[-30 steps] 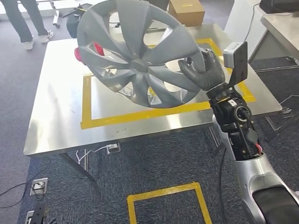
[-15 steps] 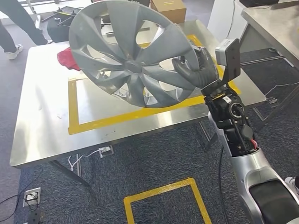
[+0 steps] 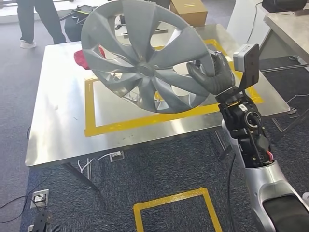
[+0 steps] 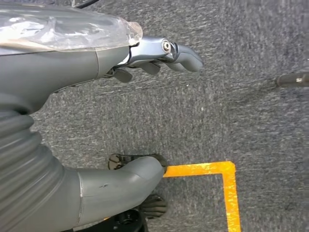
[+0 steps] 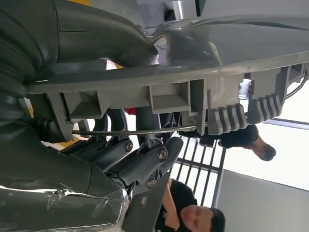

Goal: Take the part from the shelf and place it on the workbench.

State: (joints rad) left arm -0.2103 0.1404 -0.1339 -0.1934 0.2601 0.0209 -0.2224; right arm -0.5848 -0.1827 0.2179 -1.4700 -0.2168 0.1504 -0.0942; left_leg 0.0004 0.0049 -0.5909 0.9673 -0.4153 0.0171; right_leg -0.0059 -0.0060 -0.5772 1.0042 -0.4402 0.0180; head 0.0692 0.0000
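So the right hand grips the hubcap by its rim (tilted) over the steel table; left hand hangs open, holding nothing.

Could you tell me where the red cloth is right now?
In the head view, the red cloth lies on the workbench at its far left, partly hidden behind the hubcap.

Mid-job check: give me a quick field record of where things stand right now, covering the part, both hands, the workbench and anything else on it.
part: grey wheel cover, tilted, held in the air over the workbench
right hand: right hand grips the cover's rim
left hand: left hand hangs over carpet, holds nothing
workbench: steel table with a yellow tape rectangle
other items: red cloth and cardboard box at the far side
placement: not yet set down
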